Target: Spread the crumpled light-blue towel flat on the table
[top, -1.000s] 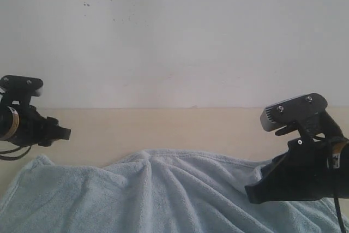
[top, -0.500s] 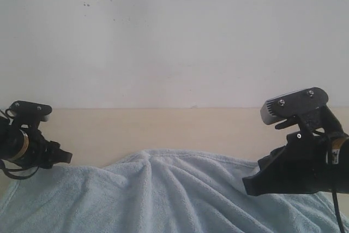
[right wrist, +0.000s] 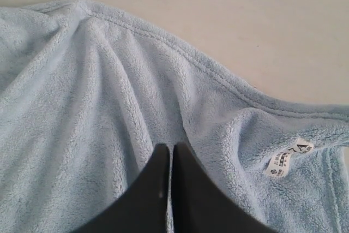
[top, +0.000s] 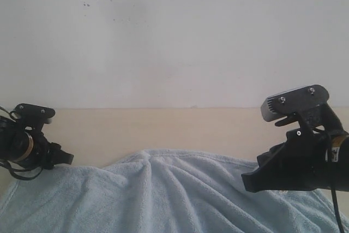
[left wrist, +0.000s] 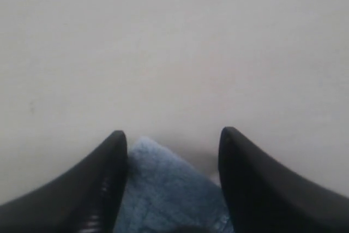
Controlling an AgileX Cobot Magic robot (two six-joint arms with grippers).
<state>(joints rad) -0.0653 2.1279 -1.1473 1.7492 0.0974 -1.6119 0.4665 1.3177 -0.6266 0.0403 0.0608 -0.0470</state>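
The pale-blue towel lies rumpled across the near part of the cream table, with a raised fold running up to its far edge. My left gripper sits low at the towel's left corner. In the left wrist view this gripper is open, and the towel corner lies between its fingers, reaching across to both. My right gripper hovers over the towel's right side. In the right wrist view it is shut over the folds, with nothing seen between its fingers. The white label lies close beside it.
A white speckled wall rises behind the table's far edge. A bare strip of table runs beyond the towel's stitched hem. The tabletop ahead of the left gripper is plain.
My left gripper has dropped down and slightly right to the towel's left corner. The right gripper has risen a little over the towel.
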